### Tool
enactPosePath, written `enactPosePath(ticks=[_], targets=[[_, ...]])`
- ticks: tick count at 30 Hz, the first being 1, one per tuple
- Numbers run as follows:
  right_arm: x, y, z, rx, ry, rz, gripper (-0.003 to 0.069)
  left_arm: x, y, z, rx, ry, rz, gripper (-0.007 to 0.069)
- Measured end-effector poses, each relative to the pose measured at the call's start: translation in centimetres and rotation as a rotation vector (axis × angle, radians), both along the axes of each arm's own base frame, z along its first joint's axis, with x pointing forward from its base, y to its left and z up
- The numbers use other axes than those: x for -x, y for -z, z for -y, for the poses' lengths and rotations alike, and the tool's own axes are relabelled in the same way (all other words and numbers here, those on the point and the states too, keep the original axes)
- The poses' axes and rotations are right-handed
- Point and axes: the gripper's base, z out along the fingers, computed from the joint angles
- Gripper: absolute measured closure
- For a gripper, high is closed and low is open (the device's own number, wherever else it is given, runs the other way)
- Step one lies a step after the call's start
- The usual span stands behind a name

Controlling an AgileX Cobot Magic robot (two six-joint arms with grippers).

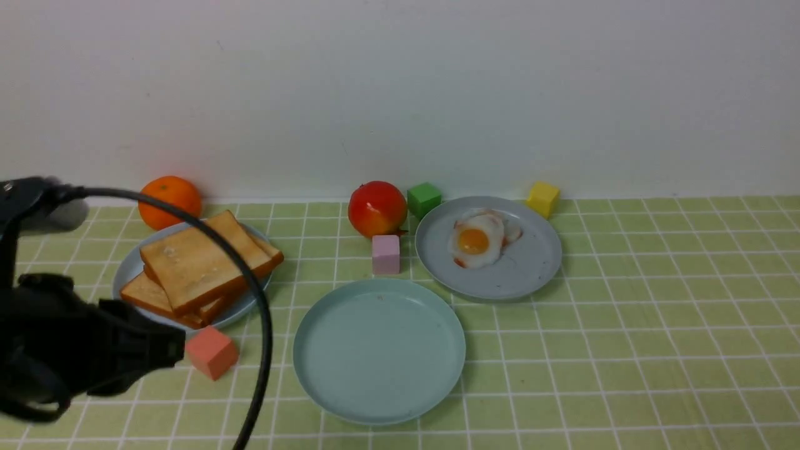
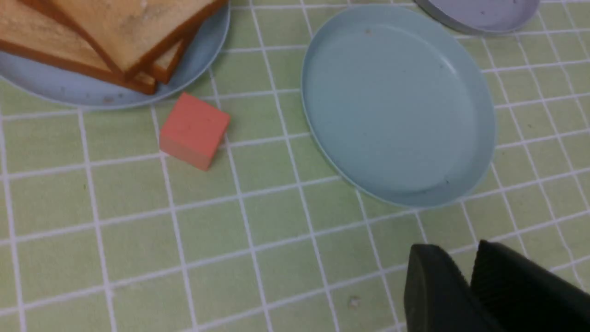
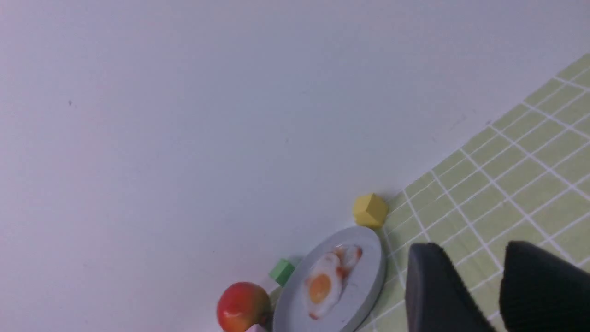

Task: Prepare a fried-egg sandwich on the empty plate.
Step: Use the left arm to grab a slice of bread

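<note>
Teal plate [image 1: 379, 350] sits centre, bare. Toast stack [image 1: 200, 265] lies just ahead of left gripper [image 2: 471, 276], fingers slightly apart, empty; slices square, no long axis, top one skewed to the grid. Fried egg [image 1: 478, 240] sits far right on grey plate [image 1: 525, 275]; right gripper [image 3: 479, 267] nearer, fingers slightly apart.

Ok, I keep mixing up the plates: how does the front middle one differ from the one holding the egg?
The front plate is pale teal and bare; the egg plate is greyer blue and carries a fried egg. The front plate lies nearer the robot; the egg plate sits farther back and right. Both are round, shallow, similar in size.
</note>
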Motion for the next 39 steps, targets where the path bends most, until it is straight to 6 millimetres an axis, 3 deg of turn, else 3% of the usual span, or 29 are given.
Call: enactPosePath(ticks=[2, 3, 4, 5, 10, 14, 18, 19, 20, 21, 23, 29, 32, 39], targets=[[0.1, -0.6, -0.2, -0.012, -0.030, -0.029, 0.0426, -1.1, 0.1, 0.4, -0.016, 0.014, -0.002, 0.0518], [0.5, -2.6, -0.6, 0.003, -0.087, -0.075, 0.0456, -2.5, 0.0, 1.3, -0.044, 0.056, 0.015, 0.0580], [0.5, -2.8, -0.6, 0.013, -0.099, -0.087, 0.0460, -2.5, 0.0, 1.4, -0.047, 0.063, 0.019, 0.0580], [0.8, -5.1, -1.0, 0.069, -0.159, -0.130, 0.0498, -3.2, -0.1, 2.3, -0.074, 0.114, 0.037, 0.0635], [1.0, -10.8, -2.1, 0.378, -0.393, -0.359, 0.0646, -5.3, 0.0, 4.9, -0.129, 0.232, 0.016, 0.0638], [-0.3, -14.2, -2.9, 0.611, -0.545, -0.509, 0.0668, -7.9, 1.1, 5.5, -0.192, 0.260, -0.087, 0.0638], [-1.2, -15.1, -3.3, 0.687, -0.593, -0.562, 0.0668, -10.2, 1.7, 4.9, -0.216, 0.238, -0.147, 0.0638], [-1.7, -15.7, -3.5, 0.726, -0.614, -0.557, 0.0666, -12.1, 2.2, 3.8, -0.226, 0.208, -0.181, 0.0638], [-1.6, -15.7, -3.5, 0.725, -0.615, -0.555, 0.0666, -12.2, 2.3, 3.8, -0.227, 0.210, -0.183, 0.0638], [-1.8, -15.9, -3.7, 0.764, -0.640, -0.534, 0.0665, -14.2, 2.9, 2.6, -0.250, 0.187, -0.199, 0.0638], [-1.8, -16.1, -3.8, 0.794, -0.664, -0.507, 0.0665, -16.0, 3.8, 1.5, -0.296, 0.193, -0.206, 0.0638], [-1.8, -16.2, -4.0, 0.847, -0.691, -0.461, 0.0662, -19.0, 6.5, 0.5, -0.497, 0.325, -0.208, 0.0625], [-1.8, -16.2, -4.1, 0.855, -0.694, -0.449, 0.0659, -19.9, 7.2, 0.4, -0.585, 0.393, -0.156, 0.0557], [-1.8, -16.3, -4.1, 0.860, -0.699, -0.434, 0.0656, -20.8, 8.2, 0.4, -0.660, 0.474, -0.098, 0.0260]])
